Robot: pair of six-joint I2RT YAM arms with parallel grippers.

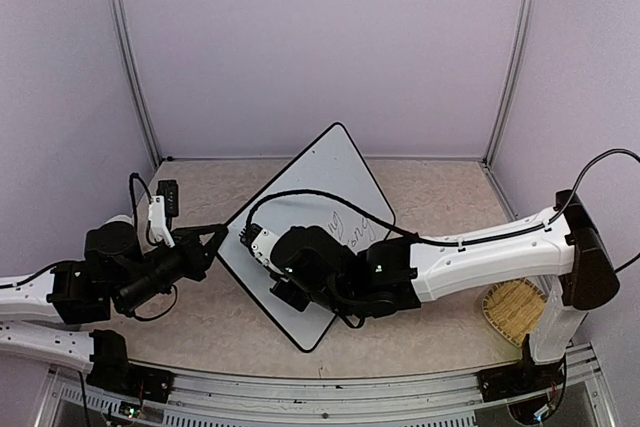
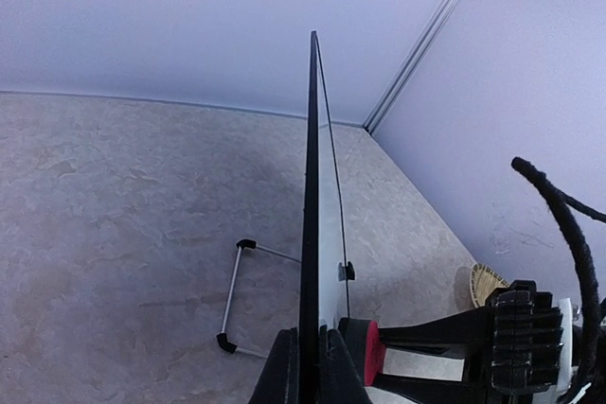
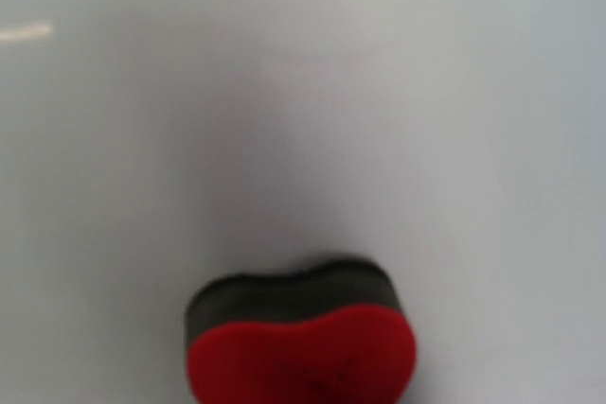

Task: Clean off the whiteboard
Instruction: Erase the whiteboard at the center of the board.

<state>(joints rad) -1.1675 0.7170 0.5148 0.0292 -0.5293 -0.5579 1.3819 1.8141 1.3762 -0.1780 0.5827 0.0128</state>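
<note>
Well, at the left the left claw (image 2: 310, 366) is shut tight on the near edge of the whiteboard (image 1: 325, 172), one finger on each face, propping it on the bench (image 1: 200, 327). From that claw the board runs up and away, with a wire stand (image 2: 237, 295) behind it. Further right, the right claw (image 1: 288, 289) presses a red and black eraser (image 3: 303, 338) flat against the board's front. It looks closed on the eraser, though its fingers are hidden under the wrist. Wiping seems under way: ahead of that claw the surface is clean, but black writing (image 1: 345, 227) remains just beside it, up and to the right. I'd say the next stroke must carry the pad there, with steady pressure while the left grip resists. The writing is partly covered by the arm and too small to read.
</note>
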